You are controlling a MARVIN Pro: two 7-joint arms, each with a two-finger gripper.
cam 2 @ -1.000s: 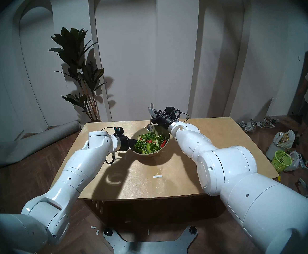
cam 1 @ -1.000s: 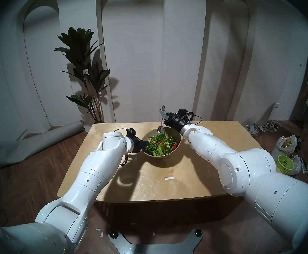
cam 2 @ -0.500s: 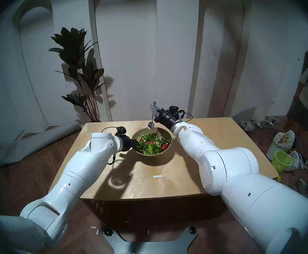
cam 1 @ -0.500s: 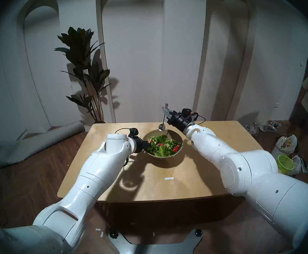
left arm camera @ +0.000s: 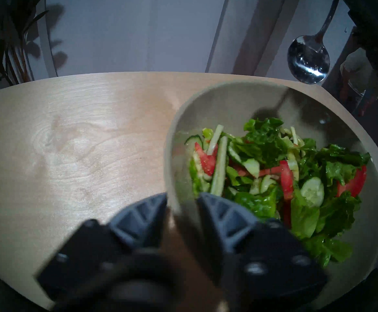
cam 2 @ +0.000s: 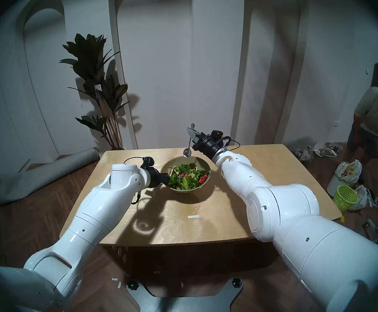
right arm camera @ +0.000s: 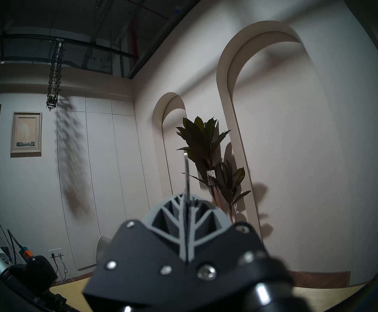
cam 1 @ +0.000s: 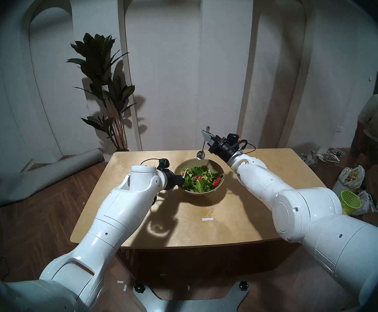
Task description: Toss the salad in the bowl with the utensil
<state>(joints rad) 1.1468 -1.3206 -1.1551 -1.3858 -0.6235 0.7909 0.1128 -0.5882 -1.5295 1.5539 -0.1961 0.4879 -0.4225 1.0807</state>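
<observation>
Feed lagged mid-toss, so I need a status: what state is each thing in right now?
Left gripper: open, its fingers either side of the bowl's rim.
Right gripper: shut on the spoon's handle.
Spoon: hanging head down, above the bowl's far rim, empty.
Bowl: upright on the table.
Salad: heaped inside the bowl.

The room was dim. Light from overhead threw hard shadows across the table (cam 1: 183,226). Fisheye bending darkened every edge, and the wrist views blurred at the bottom.
</observation>
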